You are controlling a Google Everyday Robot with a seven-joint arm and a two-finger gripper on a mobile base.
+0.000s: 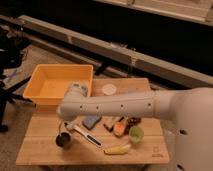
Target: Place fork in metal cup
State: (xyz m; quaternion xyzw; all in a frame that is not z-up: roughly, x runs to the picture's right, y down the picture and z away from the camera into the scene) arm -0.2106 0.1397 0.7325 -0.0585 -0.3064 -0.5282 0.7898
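The metal cup (63, 140) stands upright at the front left of the wooden table (40, 150), small, grey and dark inside. My white arm reaches from the right across the table to a rounded wrist (75, 95). My gripper (63, 126) hangs below the wrist, straight above the cup. It shows only as a thin dark shape reaching down towards the cup's rim. I cannot make out the fork as a separate thing; it may be part of that dark shape.
A yellow bin (60, 82) sits at the back left. A white-headed, black-handled utensil (83, 134) lies right of the cup. A blue sponge (91, 121), orange items (118, 128), a green cup (136, 134), a banana (118, 149) and a white jar (108, 89) also stand here.
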